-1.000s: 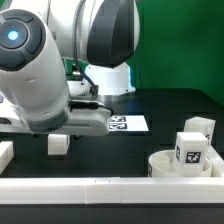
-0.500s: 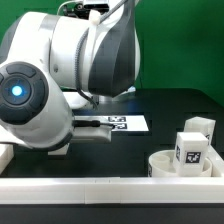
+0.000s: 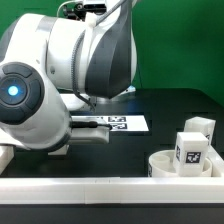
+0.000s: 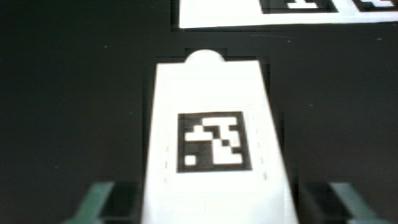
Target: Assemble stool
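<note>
1. White leg (image 4: 214, 110), one, lies flat on the black table (image 4: 71, 100), tag face up. Its long axis runs from between the fingers toward the marker board (image 4: 222, 10), and its rounded end points at the board.
2. Gripper (image 4: 222, 205): jaws apart, a finger (image 4: 107, 205) either side of that leg, with a dark gap on both sides.
3. Second leg (image 3: 190, 150) and third leg (image 3: 198, 127): two, upright, at the exterior view's right.
4. Seat (image 3: 165, 163): one, round, under those two.
</note>
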